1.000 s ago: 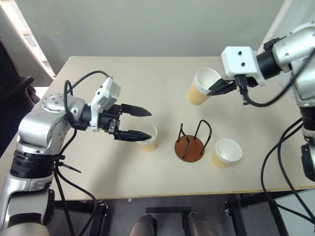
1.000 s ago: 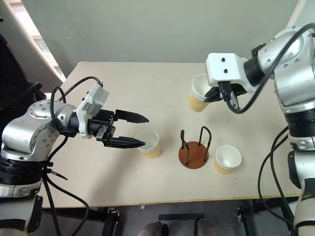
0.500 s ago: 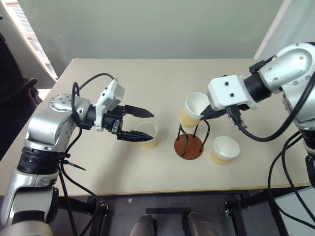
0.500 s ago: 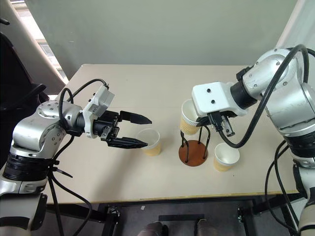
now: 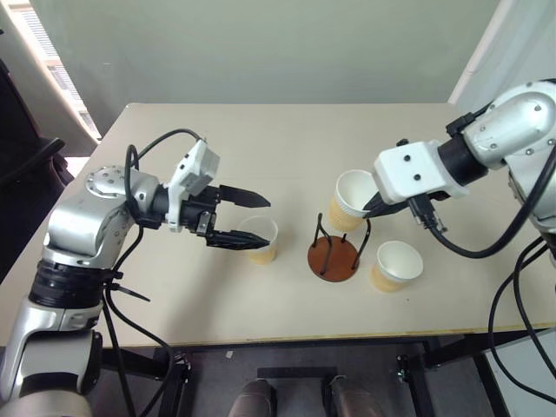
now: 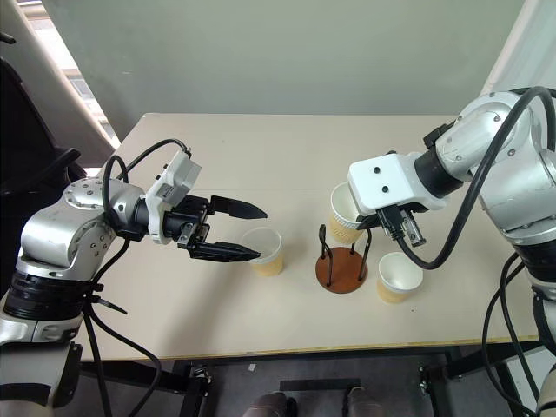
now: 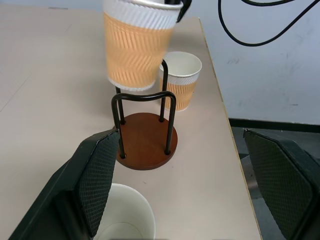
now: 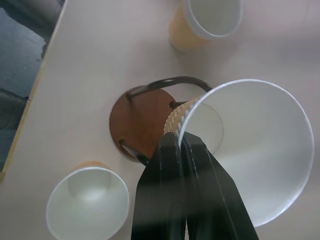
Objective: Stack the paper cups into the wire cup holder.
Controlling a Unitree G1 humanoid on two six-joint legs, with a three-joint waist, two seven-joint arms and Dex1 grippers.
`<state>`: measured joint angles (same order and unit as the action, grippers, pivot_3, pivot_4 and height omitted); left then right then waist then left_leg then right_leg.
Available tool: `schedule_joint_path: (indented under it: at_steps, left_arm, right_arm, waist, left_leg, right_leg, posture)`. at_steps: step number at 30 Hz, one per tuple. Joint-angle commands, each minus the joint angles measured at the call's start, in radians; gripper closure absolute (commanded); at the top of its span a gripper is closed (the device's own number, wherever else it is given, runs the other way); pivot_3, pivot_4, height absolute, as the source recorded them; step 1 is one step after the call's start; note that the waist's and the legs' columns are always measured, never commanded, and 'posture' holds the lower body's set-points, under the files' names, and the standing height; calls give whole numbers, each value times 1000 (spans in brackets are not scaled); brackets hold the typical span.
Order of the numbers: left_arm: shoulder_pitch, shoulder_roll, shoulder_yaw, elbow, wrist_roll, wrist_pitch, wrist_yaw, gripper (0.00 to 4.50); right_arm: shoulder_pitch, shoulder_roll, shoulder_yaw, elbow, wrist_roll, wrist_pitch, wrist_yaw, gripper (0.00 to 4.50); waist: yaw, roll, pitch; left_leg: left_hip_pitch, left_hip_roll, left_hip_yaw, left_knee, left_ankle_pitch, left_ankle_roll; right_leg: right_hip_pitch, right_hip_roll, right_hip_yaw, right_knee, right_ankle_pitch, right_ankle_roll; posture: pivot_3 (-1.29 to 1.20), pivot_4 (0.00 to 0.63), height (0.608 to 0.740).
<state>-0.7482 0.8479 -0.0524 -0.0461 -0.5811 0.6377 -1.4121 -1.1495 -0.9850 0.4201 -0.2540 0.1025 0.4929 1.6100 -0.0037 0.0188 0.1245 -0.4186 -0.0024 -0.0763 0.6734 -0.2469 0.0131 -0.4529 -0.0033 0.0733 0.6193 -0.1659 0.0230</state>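
My right gripper point(image 8: 182, 145) is pinched shut on the rim of one cup point(image 5: 352, 200), one finger inside and one outside. I hold that cup up in the air, a bit tilted, just behind the holder point(image 5: 337, 254) and a little toward the table's right edge. The holder stands near the middle of the table point(image 5: 261, 148), its two wire loops pointing straight up. So I think the cup must come forward and down between the loops, bottom first. My left gripper point(image 5: 248, 220) is wide open, its fingers on either side of a second cup point(image 5: 259, 240), not touching that I can see. A third cup point(image 5: 396, 266) sits just right of the holder. The left wrist view shows the held cup's bottom is above the loops.
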Motion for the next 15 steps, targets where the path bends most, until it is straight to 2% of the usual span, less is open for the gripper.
schedule_joint_path:
  at_steps: [1,4,10,15]
  left_arm:
    - [-8,9,21,-18,-1,-13,0,215]
    - [-8,6,19,-19,2,-15,4,215]
    - [-5,10,19,-23,22,-20,37,215]
    - [-23,27,1,-19,127,-67,123,215]
  right_arm:
    - [2,17,16,-28,-33,-24,-3,4460]
    - [8,47,25,-23,-55,-30,-18,3912]
    - [15,114,-43,-5,-26,25,-93,1859]
    - [29,135,-172,14,61,167,-183,1859]
  waist:
    - [0,0,0]
    - [-1,0,0]
    - [-1,0,0]
    - [1,0,0]
  left_leg:
    - [0,0,0,0,0,0]
    - [0,0,0,0,0,0]
    - [0,0,0,0,0,1]
    - [0,0,0,1,0,0]
  right_leg:
    - [0,0,0,0,0,0]
    - [0,0,0,0,0,0]
    - [0,0,0,0,1,1]
    - [0,0,0,-1,1,1]
  posture:
    - [0,150,740]
    - [0,150,740]
    - [0,150,740]
    - [0,150,740]
